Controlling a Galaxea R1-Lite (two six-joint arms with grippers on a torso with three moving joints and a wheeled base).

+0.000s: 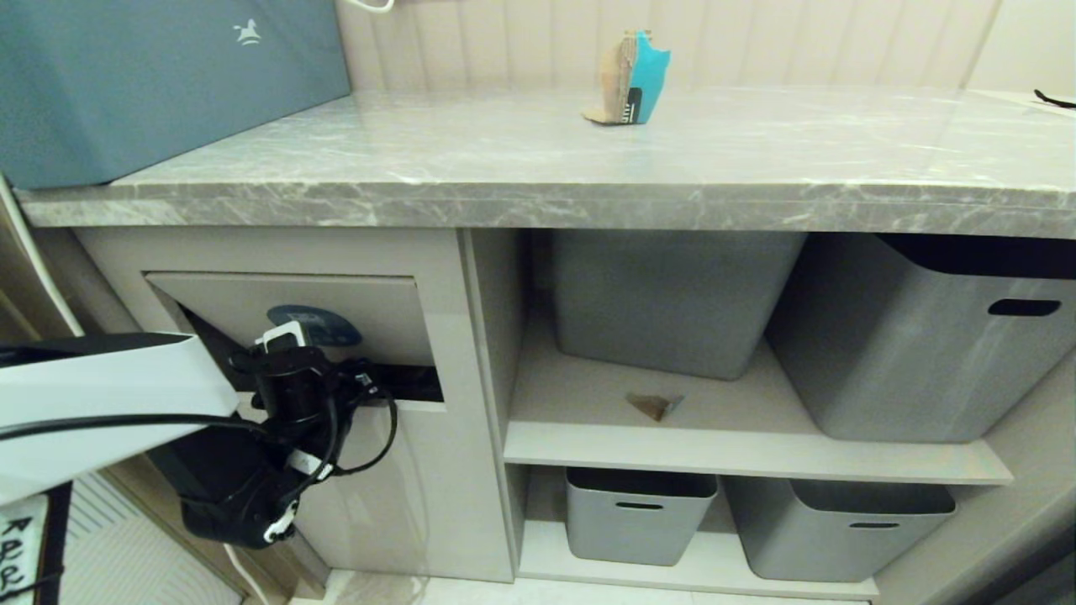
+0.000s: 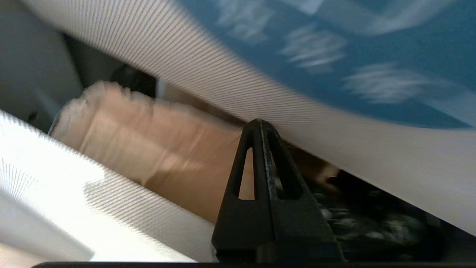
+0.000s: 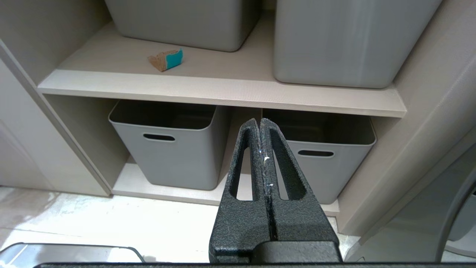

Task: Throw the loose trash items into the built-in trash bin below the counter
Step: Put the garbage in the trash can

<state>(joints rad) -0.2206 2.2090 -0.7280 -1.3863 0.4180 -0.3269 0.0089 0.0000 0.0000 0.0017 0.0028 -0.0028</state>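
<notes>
The grey marble-look bench (image 1: pixel 538 160) spans the head view, with a large teal-blue box (image 1: pixel 160 76) standing on it at about 10 o'clock. Below the bench, at 8 o'clock, the beige built-in trash bin (image 1: pixel 420 470) has its swing flap (image 1: pixel 252 307) tilted inward, leaving a dark gap under the flap's lower edge. Grey storage bins (image 1: pixel 916 336) fill the open shelves toward 4 o'clock. The left tool (image 1: pixel 282 340) is at the flap, just beside its round blue sticker (image 1: pixel 324 323); in the left wrist view its fingertips (image 2: pixel 260 128) are pressed together against the flap with nothing between them, and a brown cardboard piece (image 2: pixel 156 137) lies beyond in the opening. The right tool (image 3: pixel 260 124) hangs before the lower shelves, fingers fully closed and empty. One cardboard chunk (image 1: pixel 632 80) stands on the bench at 12 o'clock. A small triangular scrap (image 1: pixel 654 406) lies on the upper shelf (image 1: pixel 588 441), near centre.
</notes>
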